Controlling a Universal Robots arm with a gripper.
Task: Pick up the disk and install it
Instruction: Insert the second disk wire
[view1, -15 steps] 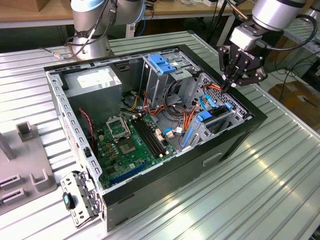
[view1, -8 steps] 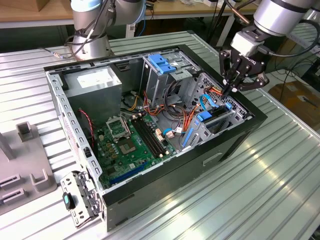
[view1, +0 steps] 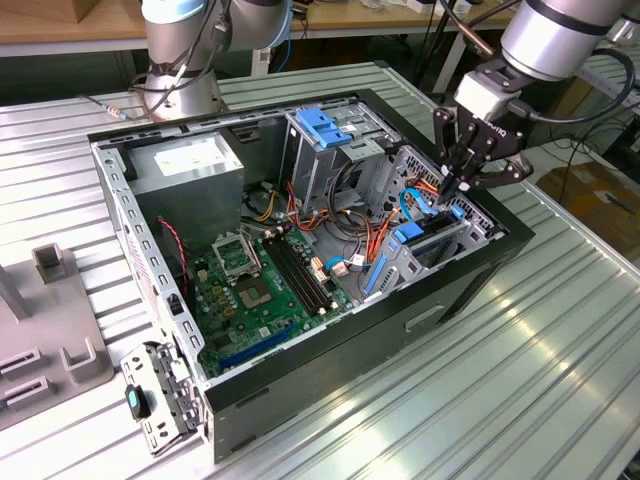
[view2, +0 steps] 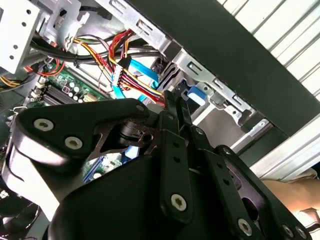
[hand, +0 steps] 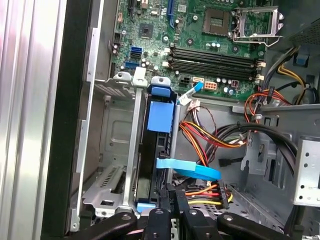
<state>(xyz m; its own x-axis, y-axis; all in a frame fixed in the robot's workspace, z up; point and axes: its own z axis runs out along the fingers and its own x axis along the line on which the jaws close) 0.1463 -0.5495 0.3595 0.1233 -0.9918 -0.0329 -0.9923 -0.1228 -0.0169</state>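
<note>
The disk (view1: 432, 232) stands on edge inside the grey drive bay at the corner of the open computer case (view1: 330, 385) toward the exterior view's right. In the first wrist view the disk (hand: 160, 117) shows as a dark slab with blue plastic along its upper edge, between the bay's metal walls. My gripper (view1: 455, 190) hangs directly over the bay's far end. Its black fingers (hand: 172, 202) are nearly shut, tips down at the disk's end beside a blue rail tab (view2: 195, 94). Something thin is most likely held between them. Whether the tips touch the disk is unclear.
Red, yellow and orange cables (hand: 210, 140) and a blue flat cable (hand: 190, 170) run beside the bay. The green motherboard (view1: 255, 285), the grey power-supply box (view1: 190, 170) and a metal cage with a blue latch (view1: 322, 125) fill the case. A grey fixture (view1: 50, 350) stands at the exterior view's left.
</note>
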